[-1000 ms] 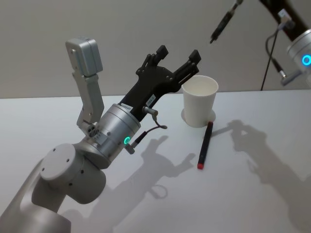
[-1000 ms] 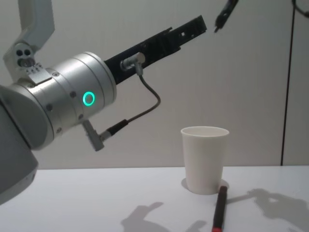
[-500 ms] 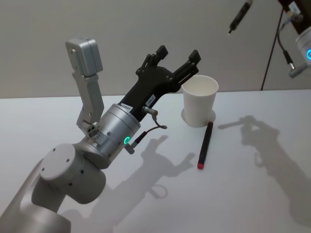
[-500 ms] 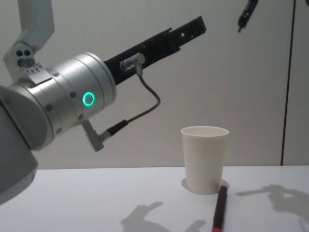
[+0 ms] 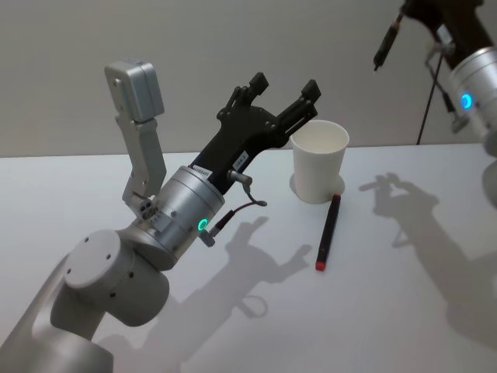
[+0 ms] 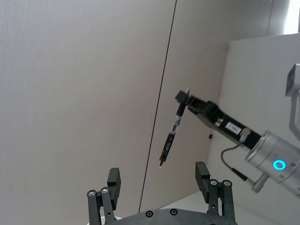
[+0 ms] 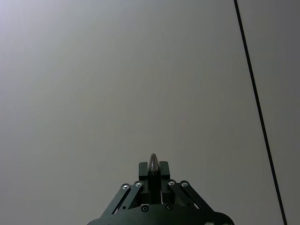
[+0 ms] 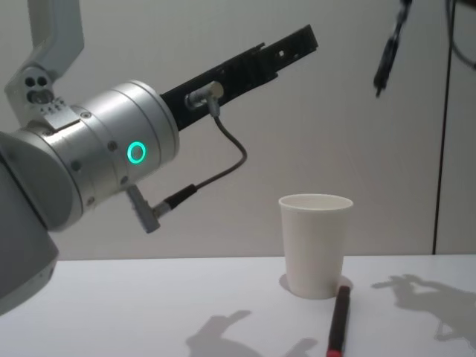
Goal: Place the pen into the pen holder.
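Head: we count two pens, one pen holder (image 5: 318, 167) – held pen (image 5: 386, 43) pinched in right gripper (image 5: 405, 9), high and right of the holder; second pen (image 5: 327, 231) lying just beside its base; left gripper (image 5: 285, 85) spread, raised by the rim | Left wrist: held pen hanging tilted | Right wrist: we see one pen tip pinched | Chest: held pen above, right of holder.

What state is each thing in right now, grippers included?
Left gripper: open, raised beside the pen holder.
Right gripper: shut on the black pen, high up.
Black pen: held, hanging tilted.
Pen holder: upright, empty.
Red-ended pen: lying flat by the pen holder's base.
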